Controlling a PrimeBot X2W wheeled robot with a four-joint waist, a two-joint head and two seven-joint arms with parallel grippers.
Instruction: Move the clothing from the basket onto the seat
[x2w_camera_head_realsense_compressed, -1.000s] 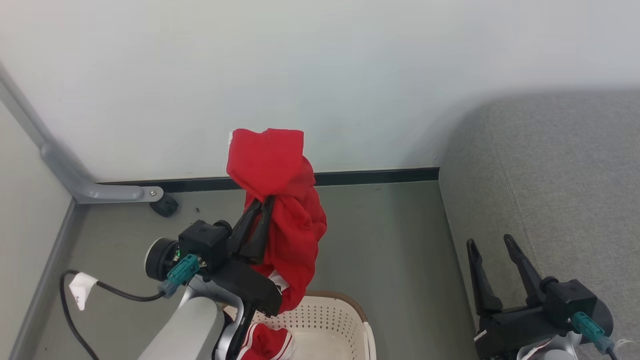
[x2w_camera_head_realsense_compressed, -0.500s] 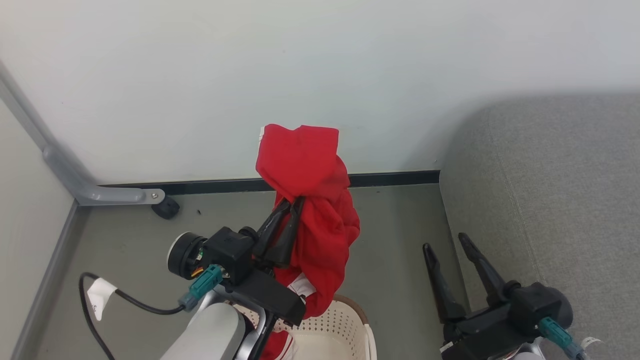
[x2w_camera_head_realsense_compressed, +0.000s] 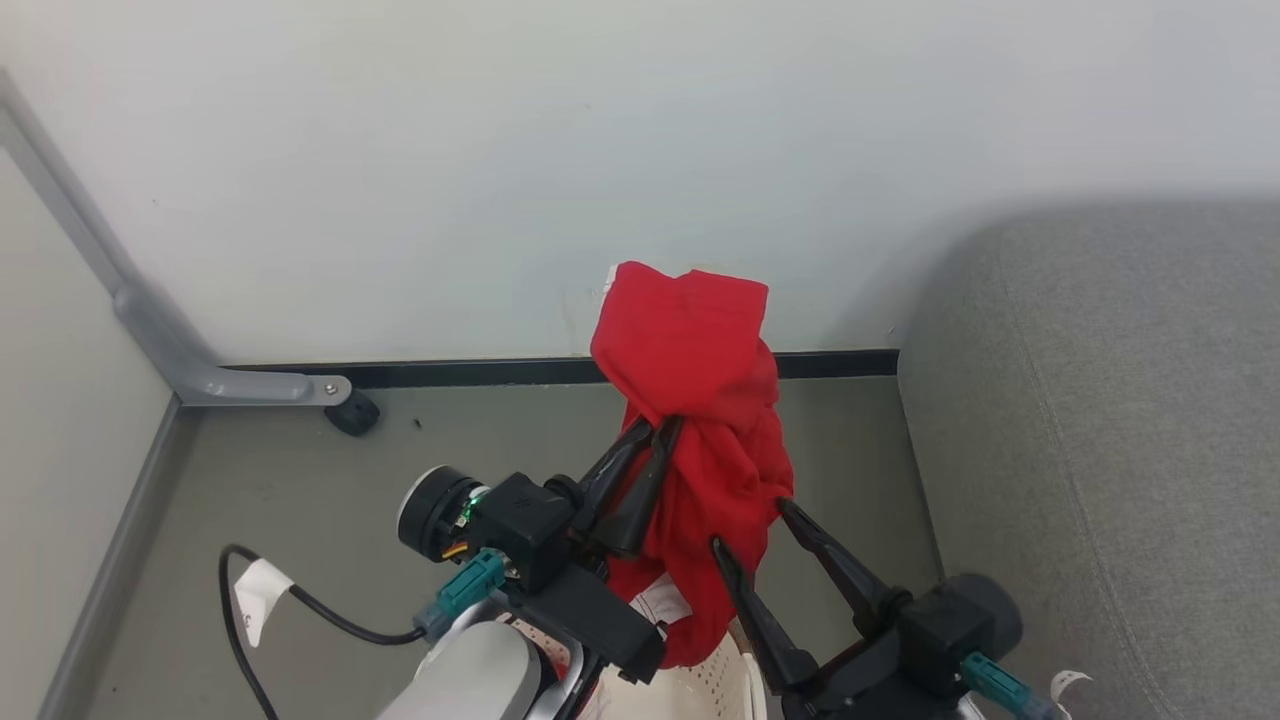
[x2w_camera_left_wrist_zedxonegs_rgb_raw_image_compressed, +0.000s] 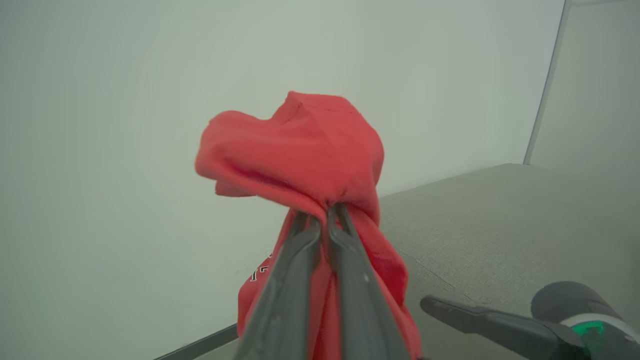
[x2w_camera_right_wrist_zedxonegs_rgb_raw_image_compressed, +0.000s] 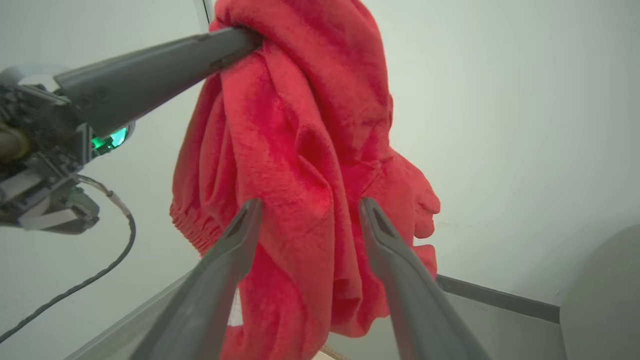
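Peeking in at the bottom edge is a sliver of the cream laundry basket (x2w_camera_head_realsense_compressed: 735, 672). Just above it, the right hand (x2w_camera_head_realsense_compressed: 748, 522) is spreading its two fingers wide at the hanging folds of a red garment (x2w_camera_head_realsense_compressed: 690, 340), gripping nothing. The left hand (x2w_camera_head_realsense_compressed: 665, 425) is pinching the garment tightly, holding it up in the air. The grey sofa seat (x2w_camera_head_realsense_compressed: 1120, 400) is lying to the right, apart from the garment. A pale wall (x2w_camera_head_realsense_compressed: 500, 150) is standing behind.
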